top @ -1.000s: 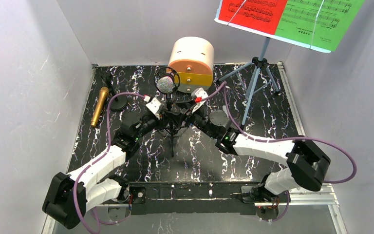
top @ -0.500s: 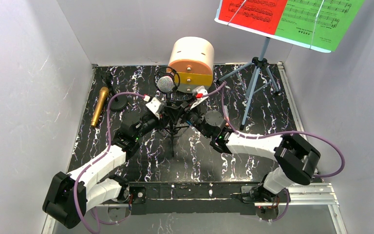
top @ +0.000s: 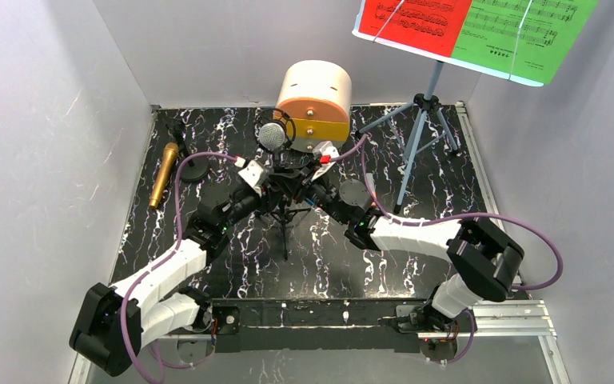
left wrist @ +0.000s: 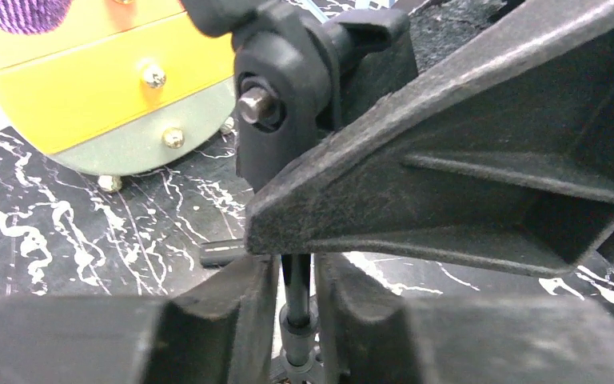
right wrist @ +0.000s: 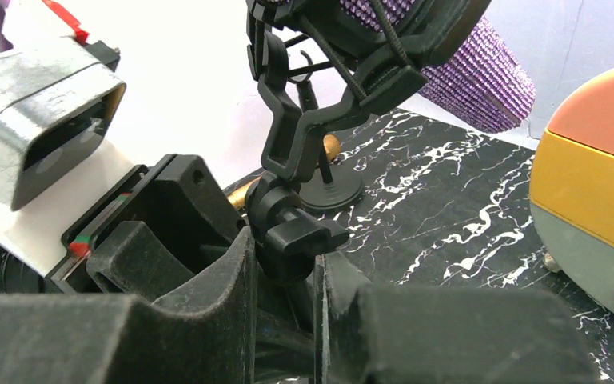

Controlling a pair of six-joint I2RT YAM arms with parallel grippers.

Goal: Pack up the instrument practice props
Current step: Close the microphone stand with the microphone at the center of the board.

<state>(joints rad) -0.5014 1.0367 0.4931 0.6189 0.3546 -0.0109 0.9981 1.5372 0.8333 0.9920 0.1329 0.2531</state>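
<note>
While the silver-headed purple microphone (top: 271, 137) stood mid-desk on its small black tripod (top: 285, 210), my right pincer (right wrist: 284, 276) pinched its upright stem and my left pincer was opening around it, from opposite sides, equally near.

- The right arm (top: 416, 232) now reaches further left, its elbow folded closer in.
- The right gripper (top: 308, 182) now closes around the black mic tripod (top: 286, 210) stem, opposite the left gripper (top: 272, 186).
</note>
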